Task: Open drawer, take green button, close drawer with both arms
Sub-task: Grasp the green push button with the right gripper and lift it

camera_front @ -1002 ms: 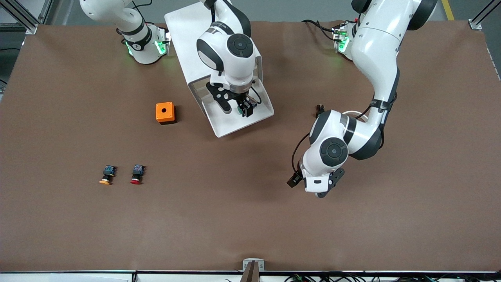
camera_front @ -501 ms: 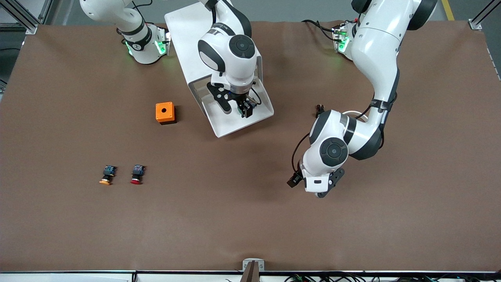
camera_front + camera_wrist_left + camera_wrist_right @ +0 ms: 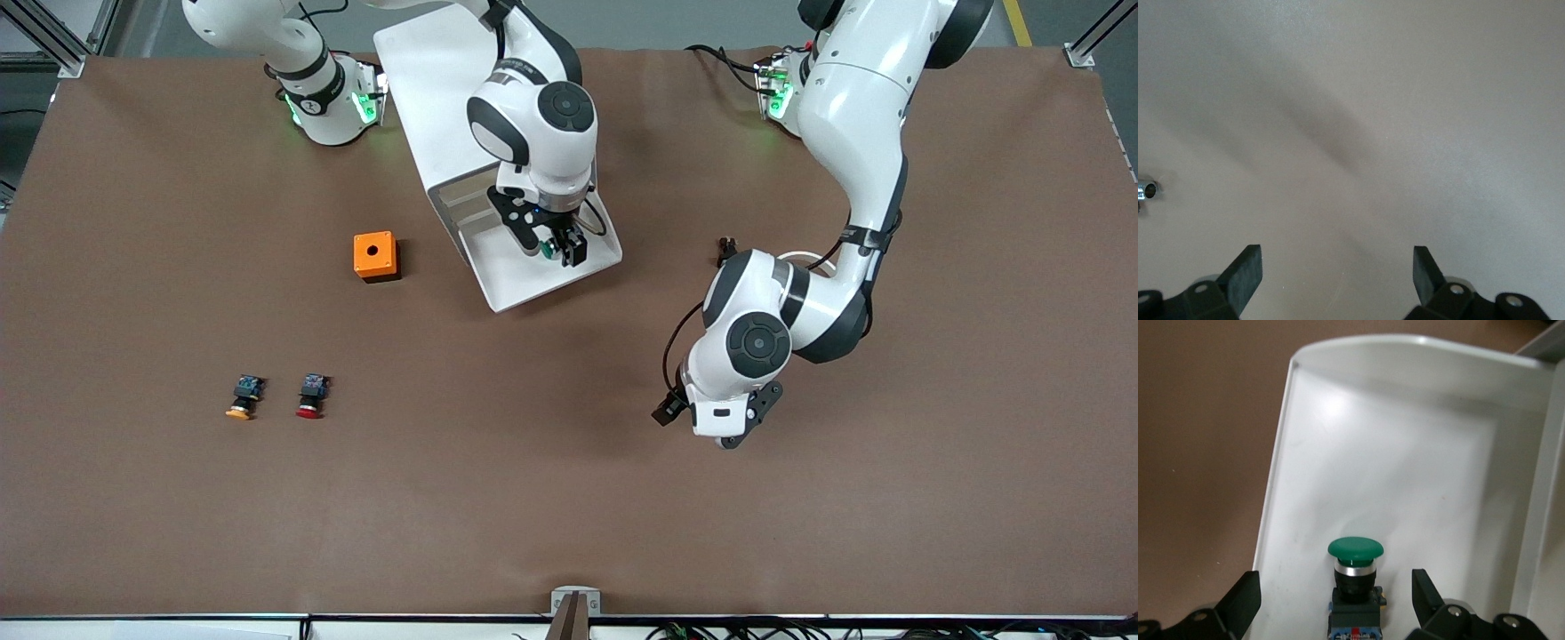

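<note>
The button [image 3: 1355,585] is seen between the spread fingers of the right tool [image 3: 558,250] inside the open drawer [image 3: 524,276], its long axis running along them; the left tool [image 3: 1337,273], also spread, waits over bare table [image 3: 569,498].

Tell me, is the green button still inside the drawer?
Inside: the green button lies on the open drawer's floor, between the open right gripper.
</note>
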You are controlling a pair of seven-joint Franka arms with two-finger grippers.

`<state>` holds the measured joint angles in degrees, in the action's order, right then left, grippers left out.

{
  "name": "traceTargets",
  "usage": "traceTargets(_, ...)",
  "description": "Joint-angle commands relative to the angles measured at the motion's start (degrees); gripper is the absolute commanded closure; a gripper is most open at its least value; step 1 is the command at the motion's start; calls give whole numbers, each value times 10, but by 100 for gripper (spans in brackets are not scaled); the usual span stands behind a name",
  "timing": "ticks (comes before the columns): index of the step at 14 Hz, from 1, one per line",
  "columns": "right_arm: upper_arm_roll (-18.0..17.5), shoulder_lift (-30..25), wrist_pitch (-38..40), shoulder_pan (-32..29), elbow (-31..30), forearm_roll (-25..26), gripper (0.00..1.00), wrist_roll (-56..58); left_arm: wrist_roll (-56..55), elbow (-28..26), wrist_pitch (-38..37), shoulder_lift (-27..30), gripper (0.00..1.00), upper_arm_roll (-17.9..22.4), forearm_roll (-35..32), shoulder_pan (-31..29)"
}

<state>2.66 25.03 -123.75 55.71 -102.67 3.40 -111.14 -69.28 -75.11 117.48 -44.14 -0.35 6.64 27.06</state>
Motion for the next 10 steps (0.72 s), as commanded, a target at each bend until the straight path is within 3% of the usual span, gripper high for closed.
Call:
traceTargets(1, 5, 11, -10, 12, 5, 11, 0, -25, -8, -8, 6, 7, 1, 0, -15, 0)
traceTargets(10, 5, 27, -22, 30, 5, 5, 2, -36, -8, -8, 6, 7, 1, 0, -15, 0)
